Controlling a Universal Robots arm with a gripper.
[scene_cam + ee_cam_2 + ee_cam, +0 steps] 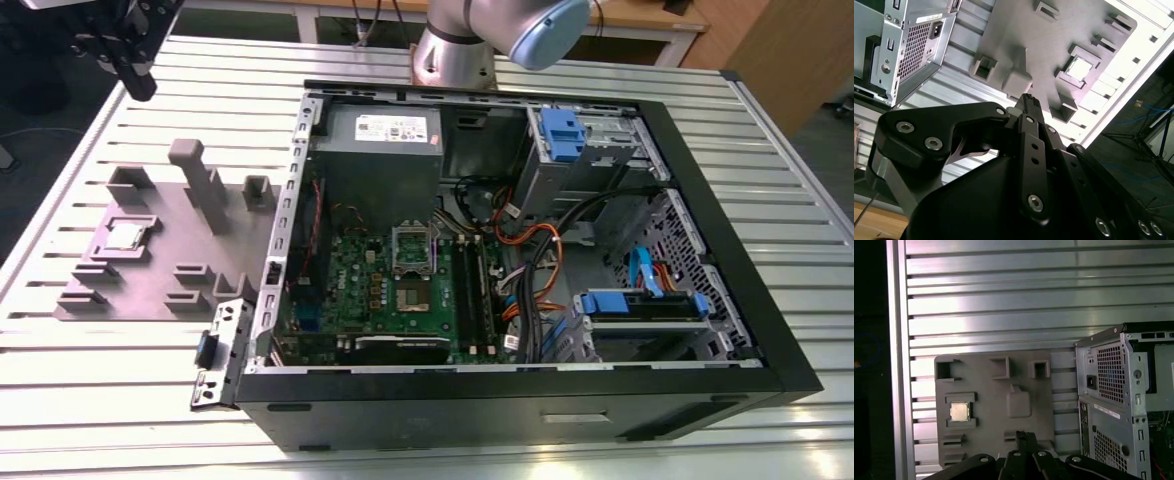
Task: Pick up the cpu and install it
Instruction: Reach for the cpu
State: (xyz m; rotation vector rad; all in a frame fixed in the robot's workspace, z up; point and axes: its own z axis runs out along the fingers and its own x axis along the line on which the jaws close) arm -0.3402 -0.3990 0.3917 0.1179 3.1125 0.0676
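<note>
The cpu is a small silver square lying in a recess of the grey-purple fixture plate, at the exterior view's left. It also shows as a pale square in the first wrist view and the second wrist view. My gripper hangs high above the table beyond the plate's far end, well apart from the cpu. In both wrist views its black fingers sit pressed together, shut, with nothing held. The open socket sits in the green motherboard inside the computer case.
The open black computer case lies on a slatted aluminium table, with cables, blue drive brackets and a power supply inside. Raised blocks and a tall post stand on the fixture plate. The arm's base stands behind the case.
</note>
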